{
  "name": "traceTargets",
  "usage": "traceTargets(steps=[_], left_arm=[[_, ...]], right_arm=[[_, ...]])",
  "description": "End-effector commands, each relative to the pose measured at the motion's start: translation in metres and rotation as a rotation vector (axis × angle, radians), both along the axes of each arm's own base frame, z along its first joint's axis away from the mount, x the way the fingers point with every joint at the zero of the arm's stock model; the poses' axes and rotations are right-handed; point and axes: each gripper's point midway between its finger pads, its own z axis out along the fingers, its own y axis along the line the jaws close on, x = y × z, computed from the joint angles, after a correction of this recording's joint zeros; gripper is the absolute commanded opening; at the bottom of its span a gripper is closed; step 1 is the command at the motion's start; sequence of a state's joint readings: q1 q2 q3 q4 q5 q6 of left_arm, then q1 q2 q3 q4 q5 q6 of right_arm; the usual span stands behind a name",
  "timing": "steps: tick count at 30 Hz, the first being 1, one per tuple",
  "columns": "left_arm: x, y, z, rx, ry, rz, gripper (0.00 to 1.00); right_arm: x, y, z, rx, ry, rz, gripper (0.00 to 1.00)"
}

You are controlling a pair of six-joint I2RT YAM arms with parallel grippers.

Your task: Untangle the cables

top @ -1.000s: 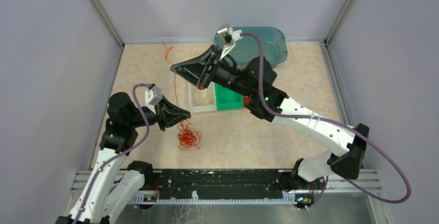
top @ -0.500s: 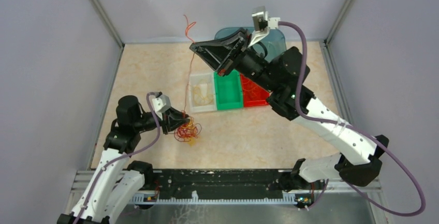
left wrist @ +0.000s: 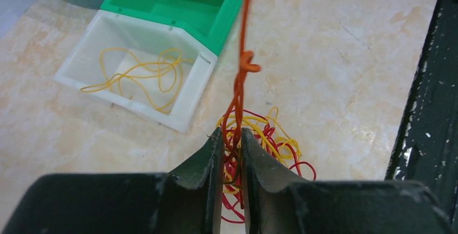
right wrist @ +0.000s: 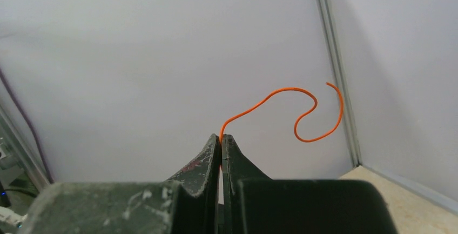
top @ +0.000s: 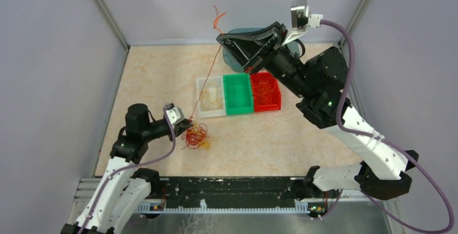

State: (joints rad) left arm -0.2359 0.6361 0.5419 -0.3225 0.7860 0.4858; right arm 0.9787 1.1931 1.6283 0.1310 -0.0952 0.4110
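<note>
A clump of thin red, orange and yellow cables [top: 196,137] lies on the table in front of the bins; it also shows in the left wrist view [left wrist: 267,136]. My left gripper [top: 188,127] [left wrist: 231,136] is slightly open above the clump, with cable between its fingers. My right gripper [top: 220,38] [right wrist: 222,138] is shut on one orange cable [top: 208,77] and holds it high near the back wall. This cable runs taut down to the clump, with a small knot [left wrist: 248,64] on it. Its free end [right wrist: 302,112] curls above my right fingers.
Three small bins stand in a row: white [top: 201,94] with yellow cables, green [top: 238,94], red [top: 276,99] with cables in it. A teal tub [top: 233,55] is behind them, partly hidden by my right arm. Grey walls surround the table; a black rail [top: 232,188] runs along the near edge.
My right gripper rose and moved right and back, pulling the orange cable taut. My left gripper dropped lower.
</note>
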Motion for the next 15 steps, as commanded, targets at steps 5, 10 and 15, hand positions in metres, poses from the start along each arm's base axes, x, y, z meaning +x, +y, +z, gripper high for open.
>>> traceTargets(steps=[5,10,15], left_arm=[[0.007,0.032,-0.051,0.238,-0.065,0.073,0.3],[0.007,0.037,-0.057,0.277,-0.091,0.07,0.34],[0.002,0.039,-0.06,0.31,-0.114,0.042,0.43]], right_arm=[[-0.028,-0.096,0.09,0.173,-0.178,-0.212,0.0],[-0.025,-0.122,0.095,0.162,-0.176,-0.317,0.0],[-0.022,-0.146,0.095,0.164,-0.172,-0.417,0.0]])
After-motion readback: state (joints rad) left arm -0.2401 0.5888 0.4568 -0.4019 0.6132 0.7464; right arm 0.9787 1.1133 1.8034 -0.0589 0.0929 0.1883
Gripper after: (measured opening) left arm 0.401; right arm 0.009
